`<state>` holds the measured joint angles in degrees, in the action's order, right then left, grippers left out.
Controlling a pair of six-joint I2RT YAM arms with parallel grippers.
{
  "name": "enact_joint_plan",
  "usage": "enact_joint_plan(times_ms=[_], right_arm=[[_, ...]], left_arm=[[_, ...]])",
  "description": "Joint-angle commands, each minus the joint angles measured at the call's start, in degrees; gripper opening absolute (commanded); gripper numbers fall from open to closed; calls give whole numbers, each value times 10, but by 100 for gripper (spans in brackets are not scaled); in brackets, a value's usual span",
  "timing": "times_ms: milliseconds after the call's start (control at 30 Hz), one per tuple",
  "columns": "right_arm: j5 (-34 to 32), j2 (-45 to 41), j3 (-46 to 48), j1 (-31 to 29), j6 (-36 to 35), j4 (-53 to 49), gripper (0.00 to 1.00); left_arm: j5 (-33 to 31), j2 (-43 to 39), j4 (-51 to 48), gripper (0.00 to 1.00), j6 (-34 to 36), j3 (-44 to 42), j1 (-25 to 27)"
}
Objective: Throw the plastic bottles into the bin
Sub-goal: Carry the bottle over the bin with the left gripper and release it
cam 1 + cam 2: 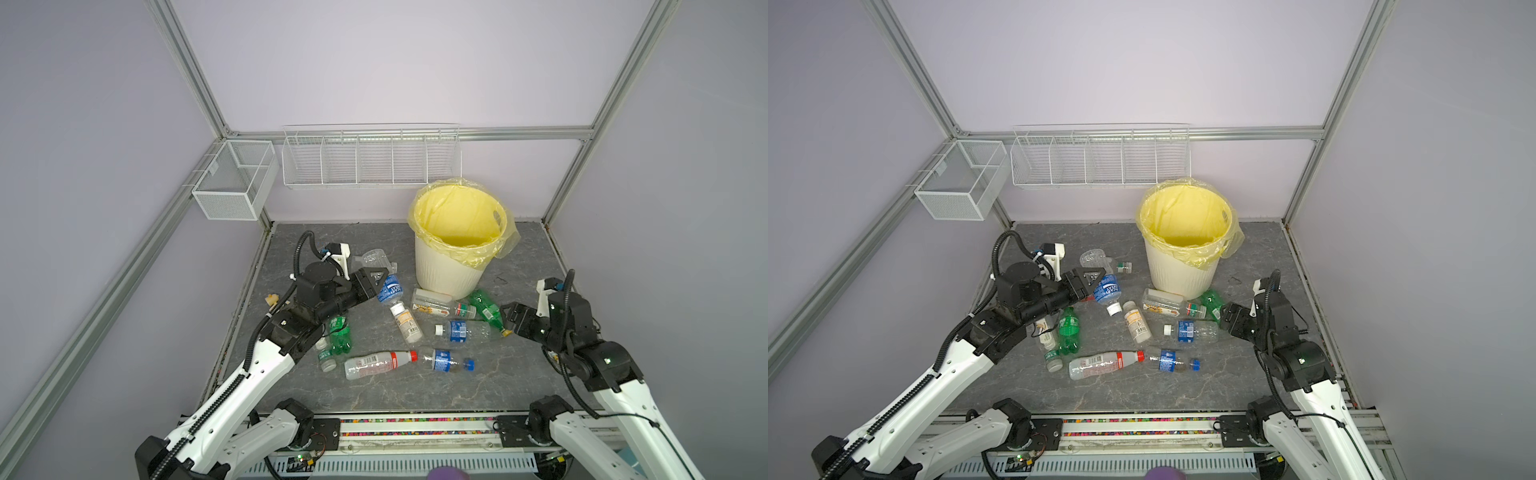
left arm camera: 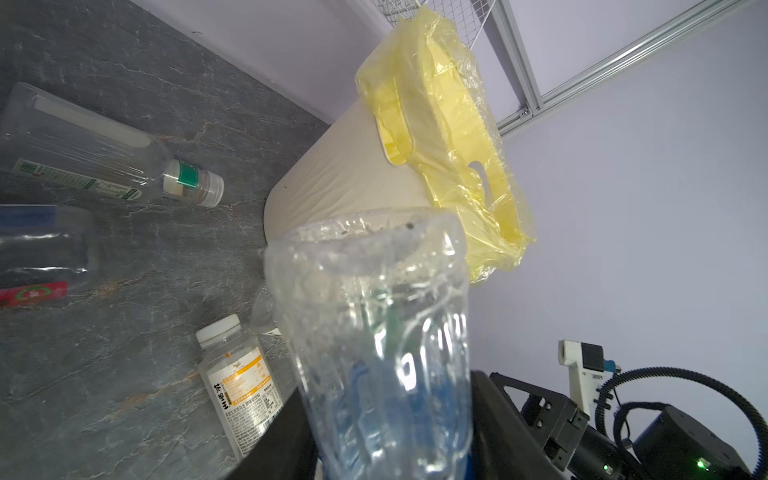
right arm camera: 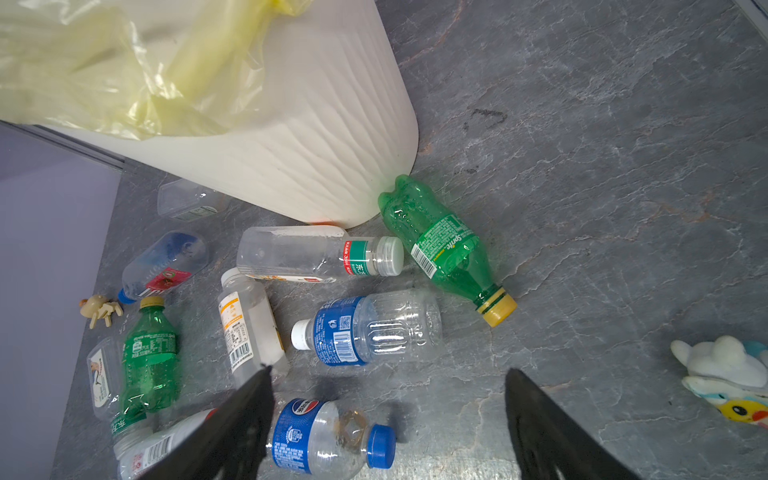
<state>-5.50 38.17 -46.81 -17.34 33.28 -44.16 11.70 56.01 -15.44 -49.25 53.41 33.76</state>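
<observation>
My left gripper [image 1: 376, 286] [image 2: 390, 432] is shut on a crumpled clear bottle with a blue label [image 1: 390, 290] [image 2: 374, 332]. It holds the bottle high above the floor, left of the bin [image 1: 451, 270] [image 2: 340, 166], a cream ribbed bucket with a yellow bag. My right gripper [image 1: 509, 318] [image 3: 388, 370] stands open over the floor, right of the bottles. Near it lie a green Sprite bottle [image 3: 444, 249] against the bin's foot, a blue-labelled bottle [image 3: 365, 328] and a Pepsi bottle [image 3: 324, 436]. Several more bottles lie between the arms, among them a red-labelled one [image 1: 378, 363] and an orange-labelled one [image 1: 406, 322].
Two white wire baskets [image 1: 232, 183] [image 1: 370, 158] hang on the frame, one at the back and one on the left. A small yellow-white toy figure [image 1: 272, 298] lies by the left arm. A plush toy [image 3: 727, 374] lies on the floor to the right.
</observation>
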Motion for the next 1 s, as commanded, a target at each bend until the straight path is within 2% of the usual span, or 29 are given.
enact_joint_plan(times_ms=[0,167,333,433,500,567,600,667,700,733,800,867,967], right_arm=[[-16,-8,-5,1,-10,-3,88],[-18,-8,-2,1,-14,-6,88],[-24,-12,1,1,-14,-7,88],[-25,-10,1,2,-15,-4,88],[-24,-5,-2,2,-15,-3,88],[-22,1,-8,1,-19,-5,88],[-22,3,-14,1,-20,-10,88],[-23,5,-21,2,-23,-20,88],[-23,4,-24,1,-26,-24,88],[-25,1,-25,1,-28,-27,88],[-31,-3,-24,1,-31,-31,88],[-38,-5,-22,1,-34,-33,88],[-43,-5,-21,2,-36,-34,88]], left_arm=[[-13,18,-9,49,-2,32,-4],[2,93,-19,50,3,126,7],[-8,208,-1,50,-12,270,29],[5,329,-3,50,-29,425,33],[31,433,-14,52,-51,561,34],[59,529,-52,64,-64,701,34],[69,581,-103,77,-63,792,33],[91,662,-191,90,-47,952,33],[93,690,-230,100,-38,1020,34],[91,704,-260,100,-29,1060,33],[88,690,-272,100,-15,1059,30],[91,643,-252,100,-6,991,23],[88,546,-190,100,5,843,10]])
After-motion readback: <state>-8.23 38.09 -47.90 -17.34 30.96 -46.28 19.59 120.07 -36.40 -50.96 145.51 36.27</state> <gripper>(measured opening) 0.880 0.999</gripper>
